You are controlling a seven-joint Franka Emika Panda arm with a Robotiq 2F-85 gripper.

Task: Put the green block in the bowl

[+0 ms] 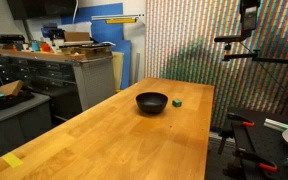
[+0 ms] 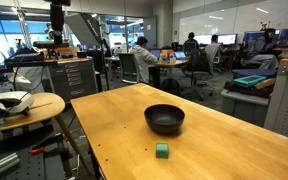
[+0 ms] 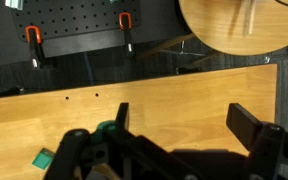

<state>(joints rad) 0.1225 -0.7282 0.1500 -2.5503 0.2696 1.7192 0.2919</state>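
I see the green block (image 2: 162,150) sitting flat on the worktop (image 2: 224,140), just beside the bowl (image 2: 164,119) but not touching it. It looks cube-like, and I cannot tell any long axis. My pincer (image 3: 180,118) stands wide, holding nothing.

The green block (image 2: 162,150) is a flat mid-green. The bowl (image 2: 164,119) reads black, unpatterned, in both exterior views. The worktop (image 1: 104,140): honey-coloured wood, fine grain. The pincer (image 3: 179,112): black. Wall panel (image 1: 184,40): dense multicoloured stripes.
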